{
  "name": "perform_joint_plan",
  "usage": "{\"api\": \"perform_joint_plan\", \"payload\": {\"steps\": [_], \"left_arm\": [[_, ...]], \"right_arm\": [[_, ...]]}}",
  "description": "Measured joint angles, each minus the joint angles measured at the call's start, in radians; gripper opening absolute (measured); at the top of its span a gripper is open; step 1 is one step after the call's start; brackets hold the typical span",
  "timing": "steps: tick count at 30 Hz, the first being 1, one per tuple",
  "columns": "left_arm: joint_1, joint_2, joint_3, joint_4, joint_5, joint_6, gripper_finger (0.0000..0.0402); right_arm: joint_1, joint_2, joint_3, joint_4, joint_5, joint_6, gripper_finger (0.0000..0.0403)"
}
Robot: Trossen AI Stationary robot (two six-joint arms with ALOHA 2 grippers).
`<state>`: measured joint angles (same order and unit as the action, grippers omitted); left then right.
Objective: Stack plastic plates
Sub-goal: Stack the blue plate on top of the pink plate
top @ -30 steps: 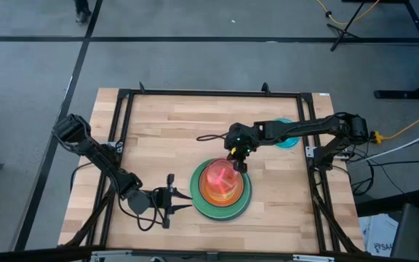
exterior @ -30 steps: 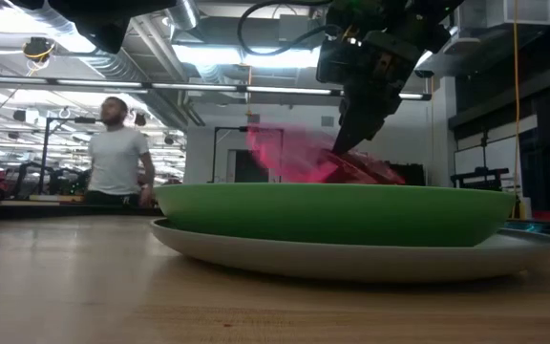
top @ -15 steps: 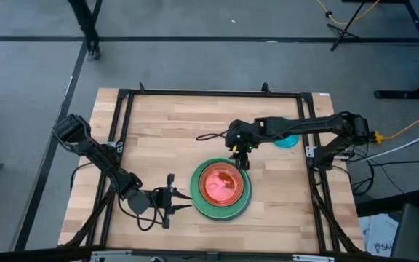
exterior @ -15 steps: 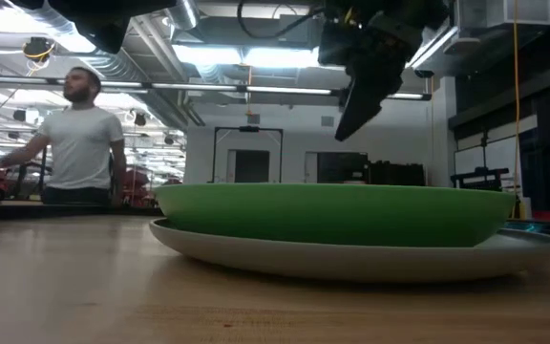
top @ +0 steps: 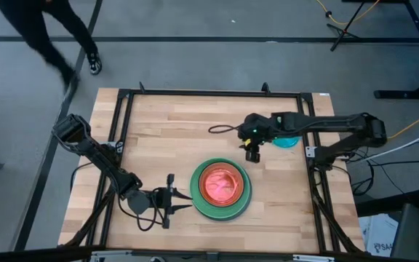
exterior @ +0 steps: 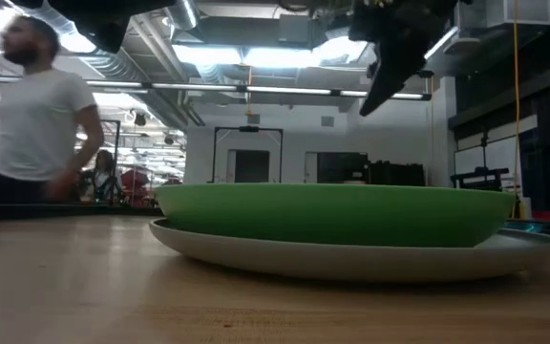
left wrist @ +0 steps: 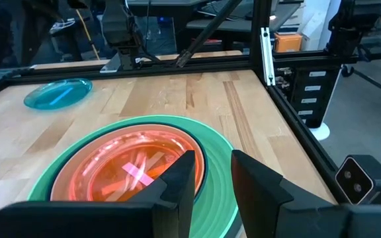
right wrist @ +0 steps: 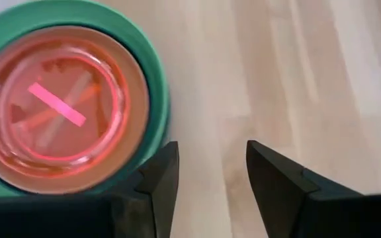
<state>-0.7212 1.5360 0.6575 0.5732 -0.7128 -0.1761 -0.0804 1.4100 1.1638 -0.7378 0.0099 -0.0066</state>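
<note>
A stack of plates (top: 220, 189) sits on the table a little right of its middle. A grey plate (exterior: 351, 256) is at the bottom, then a light green one (exterior: 332, 212). The translucent pink-red plate (right wrist: 55, 109) lies flat on top, inside an orange rim (right wrist: 156, 99). A small blue plate (top: 288, 142) lies alone at the far right, partly under my right arm. My right gripper (top: 252, 155) is open and empty, raised between the stack and the blue plate. My left gripper (top: 182, 201) is open and empty just left of the stack.
The blue plate also shows in the left wrist view (left wrist: 58, 92). A black metal frame (top: 122, 116) runs round the tabletop. A black cable (top: 220, 129) loops in the air from my right arm. A person (exterior: 31, 105) walks past beyond the table's far left.
My right gripper has let go of the pink-red plate, which was tilted over the stack and now lies flat on top. The gripper has then risen and gone toward the table's right and far edges, toward the blue plate. The person has walked on.
</note>
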Motion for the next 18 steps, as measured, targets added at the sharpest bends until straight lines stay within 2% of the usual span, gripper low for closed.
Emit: {"api": "perform_joint_plan", "payload": {"steps": [7, 14, 18], "left_arm": [[0.0, 0.0, 0.0, 0.001, 0.0, 0.0, 0.0092], [0.001, 0.0, 0.0, 0.002, 0.0, 0.0, 0.0092], [0.001, 0.0, 0.0, 0.002, -0.003, 0.0, 0.0092]], "right_arm": [[-0.128, -0.093, -0.105, -0.04, 0.04, 0.03, 0.017], [-0.254, -0.117, -0.166, -0.167, 0.224, 0.088, 0.017], [-0.303, -0.104, -0.235, -0.155, 0.224, 0.184, 0.017]]}}
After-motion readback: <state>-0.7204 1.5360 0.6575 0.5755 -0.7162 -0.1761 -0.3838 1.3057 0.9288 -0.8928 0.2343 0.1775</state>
